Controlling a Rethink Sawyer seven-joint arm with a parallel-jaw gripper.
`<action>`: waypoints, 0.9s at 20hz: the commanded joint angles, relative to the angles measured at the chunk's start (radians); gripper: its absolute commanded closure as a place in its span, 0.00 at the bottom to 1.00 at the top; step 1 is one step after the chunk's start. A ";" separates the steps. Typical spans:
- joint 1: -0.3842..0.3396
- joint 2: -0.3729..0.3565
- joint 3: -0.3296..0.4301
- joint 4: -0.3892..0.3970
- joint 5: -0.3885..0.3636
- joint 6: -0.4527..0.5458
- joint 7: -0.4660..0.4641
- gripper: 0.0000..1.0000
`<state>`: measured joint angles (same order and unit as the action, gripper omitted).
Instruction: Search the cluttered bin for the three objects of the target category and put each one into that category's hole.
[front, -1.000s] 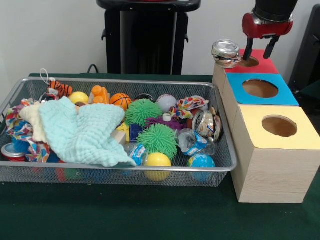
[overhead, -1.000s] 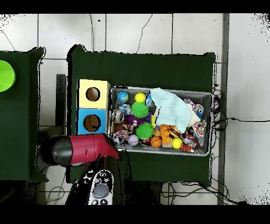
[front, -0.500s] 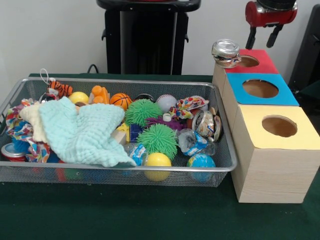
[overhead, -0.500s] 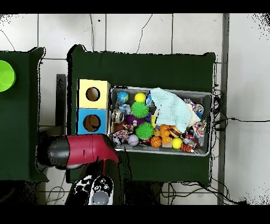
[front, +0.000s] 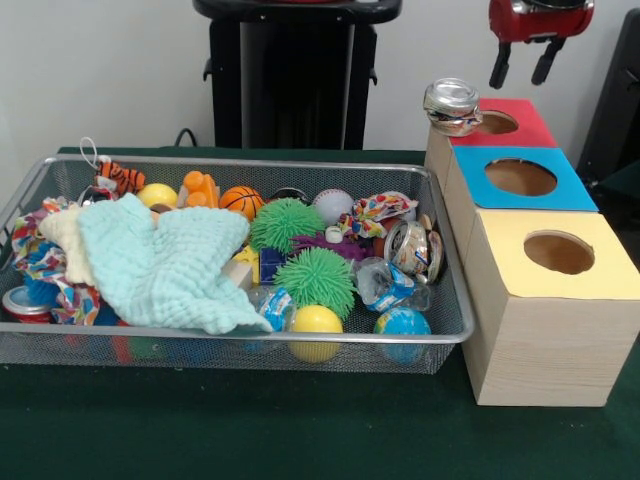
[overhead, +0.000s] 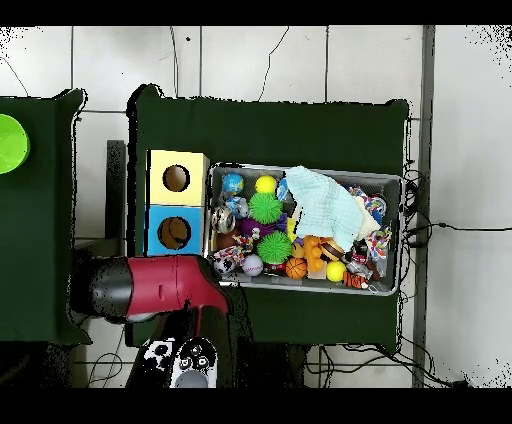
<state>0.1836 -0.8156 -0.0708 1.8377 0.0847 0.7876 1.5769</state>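
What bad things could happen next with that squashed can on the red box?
The crushed can sits on the corner of the red-topped box, beside the hole, not in it. A bump could tip it off the edge. The hand hangs open above, so it may need to grab the can again. The light green cloth covers part of the bin and could hide other cans.
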 joint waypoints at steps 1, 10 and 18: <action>-0.024 0.006 0.011 0.097 0.032 0.056 0.203 0.00; -0.037 0.016 0.025 0.173 0.049 -0.019 0.195 1.00; -0.073 -0.027 0.120 0.232 0.146 -0.014 0.126 1.00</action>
<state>0.1534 -0.8241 -0.0571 1.9771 0.1392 0.7872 1.5769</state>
